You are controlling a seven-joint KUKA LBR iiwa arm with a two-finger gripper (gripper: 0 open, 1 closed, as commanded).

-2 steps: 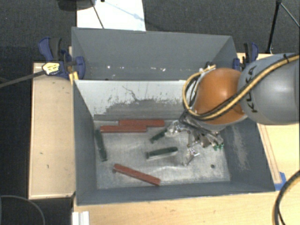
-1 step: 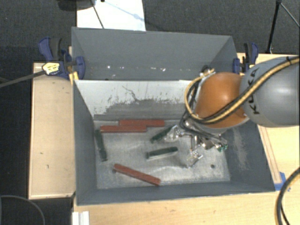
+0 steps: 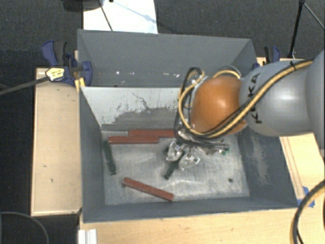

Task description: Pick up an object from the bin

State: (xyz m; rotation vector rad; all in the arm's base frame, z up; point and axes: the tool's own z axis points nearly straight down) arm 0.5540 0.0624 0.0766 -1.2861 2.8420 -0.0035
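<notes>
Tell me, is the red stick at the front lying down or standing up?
Lying down: the red stick stretches flat along the bin floor, near the front wall.

- bin (image 3: 91,151): grey metal; floor and back wall scuffed whitish.
- back bar (image 3: 152,133) and second bar (image 3: 129,140), along the floor's back edge: reddish brown.
- front bar (image 3: 147,188), near the front edge: same reddish brown.
- left stick (image 3: 108,157): dark green.
- middle stick (image 3: 169,173): dark green, near black.
- gripper (image 3: 182,159): silver.
- wrist cover (image 3: 216,105): orange.
- cables (image 3: 184,101): yellow and black.
- arm (image 3: 289,105): silver-grey, black lettering.
</notes>
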